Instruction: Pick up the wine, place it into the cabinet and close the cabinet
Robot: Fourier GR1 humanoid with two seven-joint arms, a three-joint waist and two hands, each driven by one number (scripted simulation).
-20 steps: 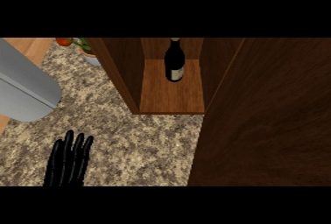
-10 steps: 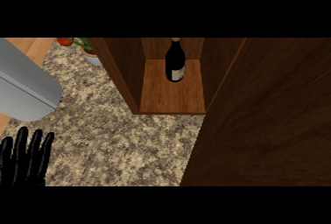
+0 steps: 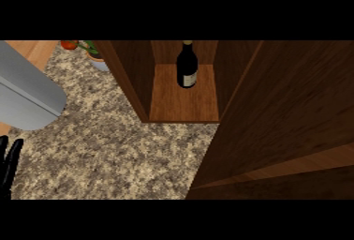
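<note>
Wine bottle (image 3: 186, 65): dark glass, slim neck, pale label, upright at the back of the cabinet (image 3: 183, 101) floor. Cabinet: brown wood grain, door (image 3: 276, 117) ajar at right.
Step judged in hand: closing; swing the door flush, pushing broadly near its free edge.
Bench (image 3: 117, 154): speckled granite.
Left hand (image 3: 8, 161): black fingers straight, together, at the left edge, holding nothing.
</note>
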